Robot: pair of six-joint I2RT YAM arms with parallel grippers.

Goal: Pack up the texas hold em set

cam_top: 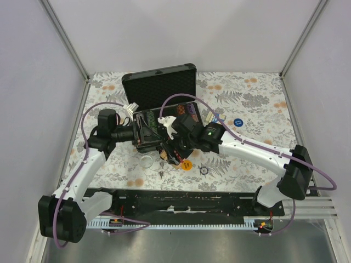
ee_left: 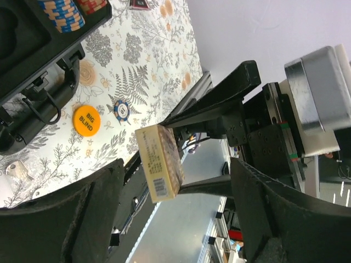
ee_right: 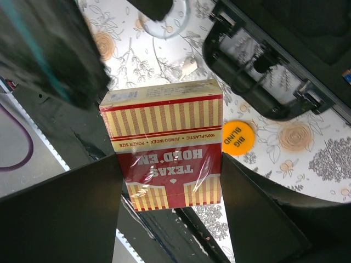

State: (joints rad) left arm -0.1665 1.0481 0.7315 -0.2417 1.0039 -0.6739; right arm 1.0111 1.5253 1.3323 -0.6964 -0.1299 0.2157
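Note:
The black case (cam_top: 159, 82) lies open at mid table, lid up at the back. My right gripper (cam_top: 167, 149) hovers at its front edge, shut on a red and cream Texas Hold'em card deck (ee_right: 164, 142), held by its sides above the table. My left gripper (cam_top: 143, 134) is over the case's left part, open and empty (ee_left: 176, 170); its view shows the deck (ee_left: 159, 161) beyond its fingers, and striped chips (ee_left: 63, 13) in the case foam. The orange Big Blind button (cam_top: 187, 164) and a striped chip (cam_top: 204, 170) lie on the cloth in front of the case.
A blue round button (cam_top: 238, 123) lies right of the case. A clear round disc (cam_top: 146, 161) and small keys (cam_top: 160, 174) lie near the case's front left. The case handle (ee_right: 258, 87) juts toward the arms. White walls enclose the floral cloth.

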